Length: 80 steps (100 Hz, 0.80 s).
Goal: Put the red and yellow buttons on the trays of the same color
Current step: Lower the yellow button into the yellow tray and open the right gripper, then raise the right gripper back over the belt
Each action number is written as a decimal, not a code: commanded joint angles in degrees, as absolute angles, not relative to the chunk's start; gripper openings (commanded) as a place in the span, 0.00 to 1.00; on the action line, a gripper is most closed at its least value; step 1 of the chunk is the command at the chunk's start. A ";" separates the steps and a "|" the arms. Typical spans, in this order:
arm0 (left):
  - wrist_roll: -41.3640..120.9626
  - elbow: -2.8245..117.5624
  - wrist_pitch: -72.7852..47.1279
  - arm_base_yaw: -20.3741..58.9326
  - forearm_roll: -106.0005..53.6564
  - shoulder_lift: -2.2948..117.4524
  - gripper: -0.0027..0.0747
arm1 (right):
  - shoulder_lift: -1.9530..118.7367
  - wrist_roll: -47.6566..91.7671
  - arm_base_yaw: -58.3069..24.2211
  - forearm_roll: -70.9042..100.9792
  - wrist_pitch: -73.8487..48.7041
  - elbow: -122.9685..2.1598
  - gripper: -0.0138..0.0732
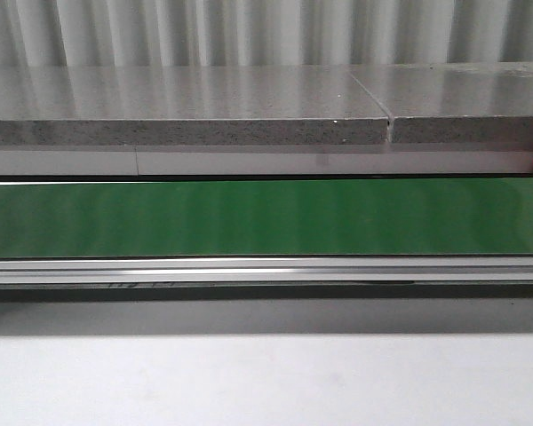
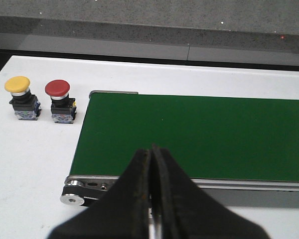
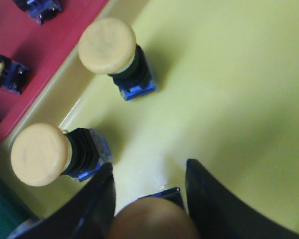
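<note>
Right hand (image 3: 149, 196) clamped on yellow button (image 3: 153, 219) over yellow tray (image 3: 229, 99) - set it down at 3 o'clock of the two there, then release. Left hand (image 2: 150, 164) together - red button (image 2: 60, 102) waits on worktop (image 2: 30, 159).

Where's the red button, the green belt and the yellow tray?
red button (image 2: 57, 88), left wrist view, on its round cap
green belt (image 2: 199, 137), left wrist view, mid-surface
yellow tray (image 3: 229, 89), right wrist view, bare floor
</note>
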<state>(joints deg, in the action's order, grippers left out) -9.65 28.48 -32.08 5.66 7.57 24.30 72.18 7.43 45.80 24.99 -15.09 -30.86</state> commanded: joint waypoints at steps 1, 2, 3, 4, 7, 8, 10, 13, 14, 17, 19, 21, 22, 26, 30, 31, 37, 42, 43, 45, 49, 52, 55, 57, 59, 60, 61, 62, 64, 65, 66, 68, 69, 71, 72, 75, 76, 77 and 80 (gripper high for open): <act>-9.71 29.99 -27.50 6.04 7.56 24.66 0.01 | 72.87 7.62 45.29 25.79 -11.85 -31.93 0.37; -9.71 29.99 -27.50 6.04 7.56 24.66 0.01 | 73.14 7.62 45.29 25.79 -11.85 -31.93 0.37; -9.71 29.99 -27.50 6.04 7.56 24.66 0.01 | 73.27 7.62 45.29 25.79 -11.85 -31.93 0.37; -9.71 29.99 -27.50 6.04 7.56 24.66 0.01 | 73.39 7.62 45.29 25.79 -11.83 -31.93 0.37; -9.71 29.99 -27.50 6.04 7.56 24.66 0.01 | 73.99 7.62 45.29 25.79 -11.78 -31.93 0.37; -9.71 29.99 -27.50 6.04 7.56 24.66 0.01 | 74.11 7.62 45.29 25.79 -11.78 -31.93 0.37; -9.71 29.99 -27.50 6.04 7.56 24.66 0.01 | 74.44 7.62 45.29 25.79 -11.78 -31.93 0.37; -9.71 29.99 -27.50 6.04 7.56 24.66 0.01 | 74.79 7.62 45.29 25.79 -11.77 -31.93 0.37; -9.71 29.99 -27.50 6.04 7.56 24.66 0.01 | 74.95 7.62 45.29 25.79 -11.77 -31.93 0.37; -9.71 29.99 -27.50 6.04 7.56 24.66 0.01 | 75.25 7.62 45.29 25.79 -11.77 -31.93 0.37; -9.71 29.99 -27.50 6.04 7.56 24.66 0.01 | 75.33 7.62 45.29 25.79 -11.77 -31.93 0.37; -9.71 29.99 -27.50 6.04 7.56 24.66 0.01 | 75.39 7.62 45.29 25.79 -11.77 -31.93 0.37; -9.71 29.99 -27.50 6.04 7.56 24.66 0.01 | 75.39 7.62 45.29 25.79 -11.77 -31.93 0.37; -9.71 29.99 -27.50 6.04 7.56 24.66 0.01 | 75.45 7.62 45.29 25.79 -11.82 -31.93 0.37; -9.71 29.99 -27.50 6.04 7.56 24.66 0.01 | 75.45 7.62 45.29 25.79 -11.82 -31.93 0.38; -9.71 29.99 -27.50 6.04 7.56 24.66 0.01 | 75.45 7.62 45.29 25.79 -11.90 -31.93 0.38; -9.71 29.99 -27.50 6.04 7.56 24.66 0.01 | 75.45 7.62 45.29 25.79 -12.09 -31.93 0.44; -9.71 29.99 -27.50 6.04 7.56 24.66 0.01 | 75.45 7.62 45.29 25.79 -12.38 -31.93 0.53; -9.71 29.99 -27.50 6.04 7.56 24.66 0.01 | 75.45 7.62 45.29 25.79 -12.36 -31.93 0.53; -9.71 29.99 -27.50 6.04 7.56 24.66 0.01 | 75.45 7.62 45.29 25.79 -12.41 -31.93 0.59; -9.71 29.99 -27.50 6.04 7.56 24.66 0.01 | 75.45 7.62 45.29 25.79 -12.41 -31.93 0.68; -9.71 29.99 -27.50 6.04 7.56 24.66 0.01 | 75.45 7.62 45.29 25.79 -12.41 -31.93 0.73; -9.71 29.99 -27.50 6.04 7.56 24.66 0.01 | 75.45 7.62 45.29 25.79 -12.35 -31.93 0.77; -9.71 29.99 -27.50 6.04 7.56 24.66 0.01 | 75.45 7.62 45.29 25.79 -12.35 -31.93 0.79; -9.71 29.99 -27.50 6.04 7.56 24.66 0.01 | 75.40 7.62 45.29 25.79 -12.35 -31.93 0.82; -9.71 29.99 -27.50 6.04 7.56 24.66 0.01 | 75.40 7.62 45.29 25.79 -12.35 -31.93 0.83; -9.71 29.99 -27.50 6.04 7.56 24.66 0.01 | 75.40 7.62 45.29 25.79 -12.35 -31.93 0.83; -9.71 29.99 -27.50 6.04 7.56 24.66 0.01 | 75.35 7.62 45.29 25.79 -12.35 -31.93 0.84; -9.71 29.99 -27.50 6.04 7.56 24.66 0.01 | 75.28 7.62 45.29 25.79 -12.35 -31.93 0.85; -9.71 29.99 -27.50 6.04 7.56 24.66 0.01 | 75.20 7.62 45.29 25.79 -12.35 -31.93 0.85; -9.71 29.99 -27.50 6.04 7.56 24.66 0.01 | 75.20 7.62 45.29 25.79 -12.35 -31.93 0.85; -9.71 29.99 -27.50 6.04 7.56 24.66 0.01 | 75.10 7.62 45.29 25.79 -12.29 -31.93 0.85; -9.71 29.99 -27.50 6.04 7.56 24.66 0.01 | 75.03 7.62 45.29 25.79 -12.29 -31.93 0.85; -9.71 29.99 -27.50 6.04 7.56 24.66 0.01 | 74.85 7.62 45.29 25.79 -12.18 -31.93 0.85; -9.71 29.99 -27.50 6.04 7.56 24.66 0.01 | 74.62 7.62 45.29 25.79 -12.12 -31.93 0.85; -9.71 29.99 -27.50 6.04 7.56 24.66 0.01 | 74.19 7.62 45.29 25.79 -11.93 -31.93 0.85; -9.71 29.99 -27.50 6.04 7.56 24.66 0.01 | 74.06 7.62 45.29 25.79 -11.86 -31.93 0.85; -9.71 29.99 -27.50 6.04 7.56 24.66 0.01 | 73.74 7.62 45.29 25.79 -11.86 -31.93 0.85; -9.71 29.99 -27.50 6.04 7.56 24.66 0.01 | 73.22 7.62 45.29 25.79 -11.71 -31.93 0.85</act>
